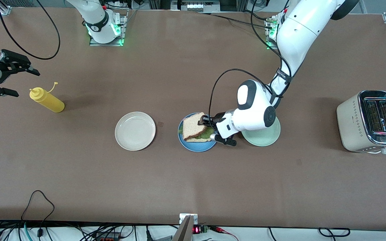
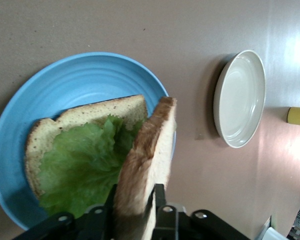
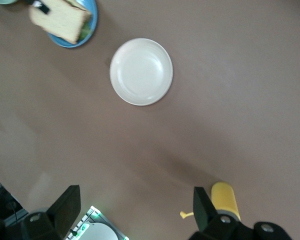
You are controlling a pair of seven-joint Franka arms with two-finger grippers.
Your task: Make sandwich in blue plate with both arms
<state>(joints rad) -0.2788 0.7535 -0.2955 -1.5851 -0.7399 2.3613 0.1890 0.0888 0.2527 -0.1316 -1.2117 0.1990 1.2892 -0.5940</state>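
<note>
Left gripper (image 2: 134, 212), frame centre over round blue plate (image 1: 196, 146): jaws flank tilted tan top bread slice (image 2: 147, 165), long axis running away from fingers, leaning on green lettuce (image 2: 80, 165). Right gripper (image 3: 135, 210), upper-left edge, waits w/ jaws apart.

Brown matte desk (image 1: 179, 184) fills view; pale floor strip with tangled cables (image 1: 79, 232) at 6 o'clock, metal framing (image 1: 196, 5) at 12 o'clock; even overhead light.
</note>
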